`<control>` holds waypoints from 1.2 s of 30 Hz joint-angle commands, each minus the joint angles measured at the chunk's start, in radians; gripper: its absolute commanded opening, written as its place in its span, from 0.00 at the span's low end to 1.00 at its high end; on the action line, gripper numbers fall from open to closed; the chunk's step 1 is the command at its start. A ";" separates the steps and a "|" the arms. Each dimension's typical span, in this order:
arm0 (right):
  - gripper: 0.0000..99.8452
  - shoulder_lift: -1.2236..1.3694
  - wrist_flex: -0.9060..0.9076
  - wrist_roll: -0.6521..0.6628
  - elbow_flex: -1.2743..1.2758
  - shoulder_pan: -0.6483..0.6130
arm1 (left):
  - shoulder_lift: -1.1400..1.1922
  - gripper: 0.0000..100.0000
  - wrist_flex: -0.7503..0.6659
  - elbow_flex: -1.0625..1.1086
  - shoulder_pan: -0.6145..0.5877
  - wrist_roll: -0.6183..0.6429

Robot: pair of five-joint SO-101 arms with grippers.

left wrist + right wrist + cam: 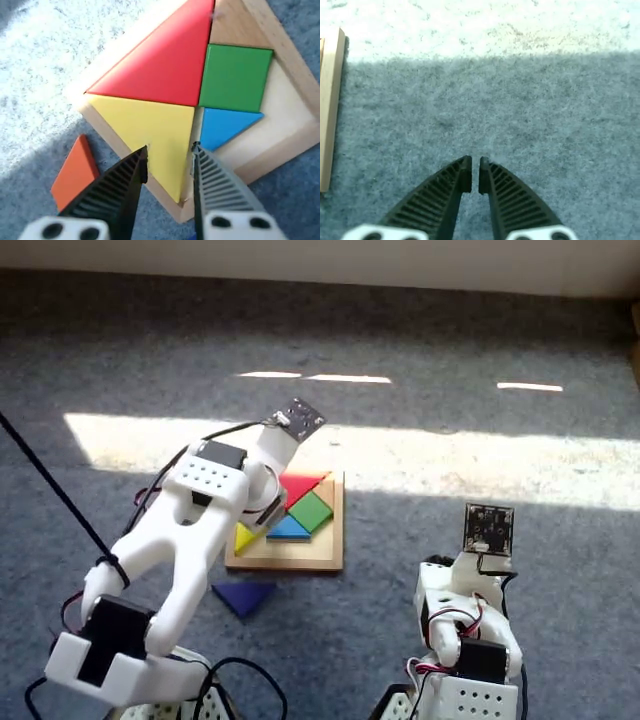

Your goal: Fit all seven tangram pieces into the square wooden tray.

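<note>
The square wooden tray (300, 558) lies on the carpet, and the left arm (190, 540) leans over its left part. Inside lie a red triangle (165, 65), a yellow triangle (150, 125), a green square (232, 77) and a small blue triangle (222, 125). My left gripper (169, 152) hangs open just above the yellow triangle's corner, holding nothing. An orange parallelogram (75, 172) rests on the carpet beside the tray's edge. A dark blue triangle (245, 595) lies on the carpet in front of the tray. My right gripper (474, 172) is shut over bare carpet, right of the tray.
Grey-blue carpet covers the floor, with a sunlit band behind the tray. The tray's wooden side (330, 100) stands at the edge of the right wrist view. The right arm (465, 625) sits folded at the lower right. A black cable (50, 485) runs along the left.
</note>
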 commanded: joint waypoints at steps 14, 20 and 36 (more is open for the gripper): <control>0.04 -0.008 -0.002 -0.005 0.140 0.012 | 0.073 0.15 -0.155 0.045 0.059 0.020; 0.04 -0.008 -0.002 -0.005 0.140 0.012 | 0.197 0.15 -0.150 -0.071 -0.022 0.018; 0.04 -0.008 -0.002 -0.005 0.140 0.012 | 0.035 0.15 0.006 -0.117 0.021 0.023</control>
